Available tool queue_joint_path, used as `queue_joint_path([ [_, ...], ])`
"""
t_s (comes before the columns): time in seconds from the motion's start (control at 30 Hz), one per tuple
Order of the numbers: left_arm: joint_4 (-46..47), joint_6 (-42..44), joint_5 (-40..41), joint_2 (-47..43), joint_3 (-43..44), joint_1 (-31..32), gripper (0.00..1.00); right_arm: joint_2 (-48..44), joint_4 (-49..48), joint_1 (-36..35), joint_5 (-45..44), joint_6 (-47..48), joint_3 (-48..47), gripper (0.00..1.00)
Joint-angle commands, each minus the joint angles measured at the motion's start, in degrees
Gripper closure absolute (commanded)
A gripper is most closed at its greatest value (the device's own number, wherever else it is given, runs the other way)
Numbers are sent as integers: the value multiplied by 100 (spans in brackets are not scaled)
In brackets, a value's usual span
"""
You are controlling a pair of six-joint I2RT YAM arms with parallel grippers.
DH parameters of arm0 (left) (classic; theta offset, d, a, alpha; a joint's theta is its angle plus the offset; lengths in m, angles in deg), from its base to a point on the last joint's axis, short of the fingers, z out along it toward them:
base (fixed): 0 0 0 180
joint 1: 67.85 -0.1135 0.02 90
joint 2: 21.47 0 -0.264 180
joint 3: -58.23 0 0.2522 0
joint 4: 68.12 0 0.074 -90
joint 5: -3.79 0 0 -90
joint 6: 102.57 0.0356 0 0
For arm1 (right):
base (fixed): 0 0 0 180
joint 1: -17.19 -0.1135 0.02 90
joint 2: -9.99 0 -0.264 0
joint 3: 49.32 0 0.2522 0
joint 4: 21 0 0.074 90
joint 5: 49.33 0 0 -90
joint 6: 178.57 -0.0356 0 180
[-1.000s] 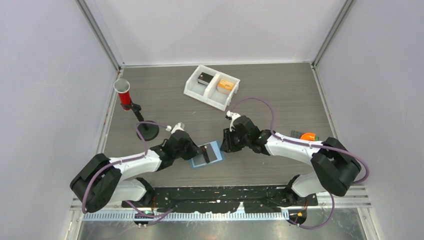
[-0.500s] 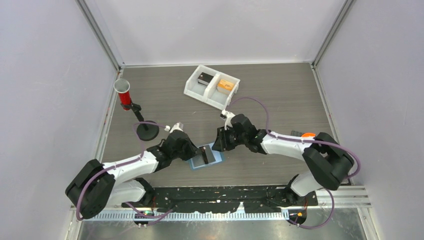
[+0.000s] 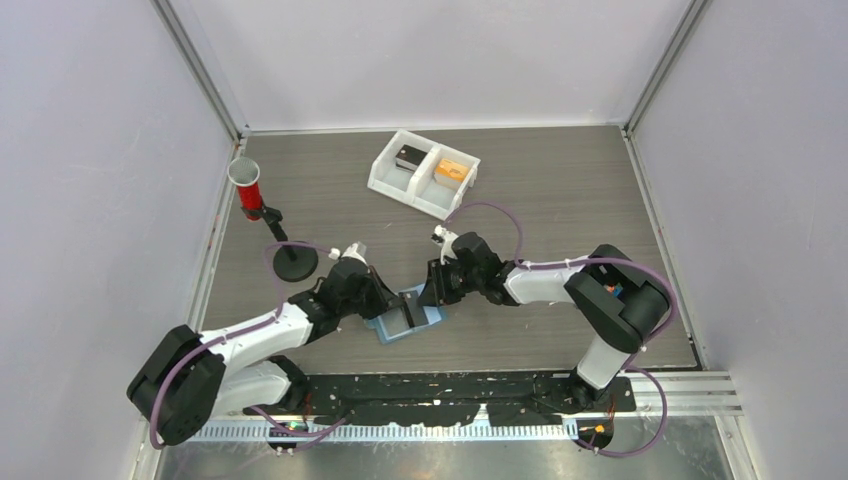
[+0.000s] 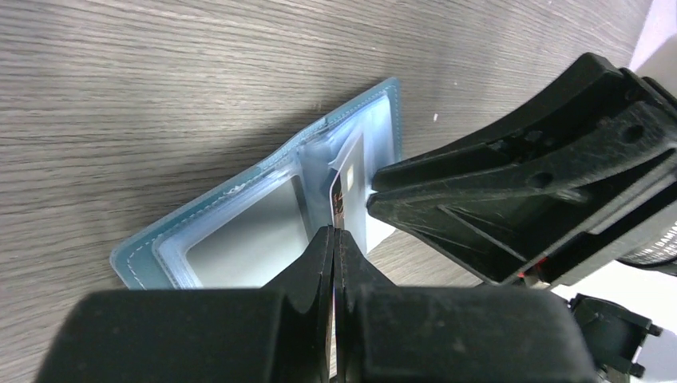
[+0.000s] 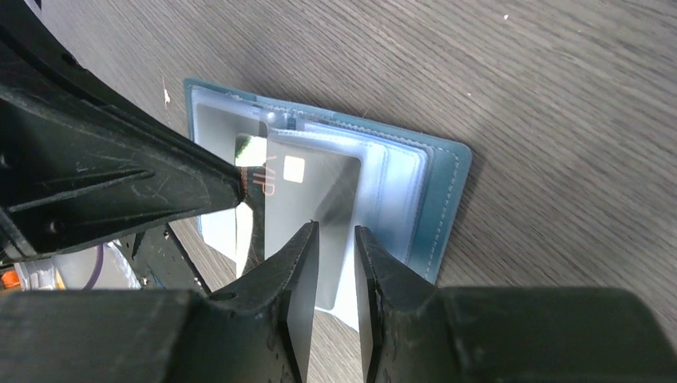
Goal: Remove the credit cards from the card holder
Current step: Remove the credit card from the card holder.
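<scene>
The light-blue card holder (image 3: 400, 327) lies open on the table between the two arms, pale sleeves up (image 4: 239, 235) (image 5: 443, 187). One grey credit card (image 5: 311, 195) marked "VIP" sticks up out of the sleeves and shows edge-on in the left wrist view (image 4: 338, 195). My left gripper (image 3: 396, 304) (image 4: 334, 231) is shut on that card's near edge, its tips meeting the card's corner (image 5: 239, 190). My right gripper (image 3: 431, 292) (image 5: 335, 231) hovers over the holder's right half with a narrow gap between its jaws. I see the grey card and pale sleeve through the gap.
A white two-compartment tray (image 3: 384, 181) with a dark item and an orange item stands at the back. At the left, a red cup (image 3: 245, 186) sits on a black stand (image 3: 293, 264). Grey walls and metal posts close in the table.
My right gripper has slid left until its tips are over the holder, and that arm has folded in. The left gripper and the holder shifted slightly left.
</scene>
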Motion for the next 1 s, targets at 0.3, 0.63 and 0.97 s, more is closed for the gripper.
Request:
queue_joint_path([
  [0.3, 852, 212, -331, 25, -99, 2, 82, 349, -67, -42, -154, 27, 57, 75],
  [0.63, 1115, 220, -346, 295, -132, 3, 75, 380, -176, -33, -189, -54, 174, 76],
  [0.97, 1170, -15, -183, 164, -308, -8, 100, 268, -229, -33, -308, -140, 271, 76],
])
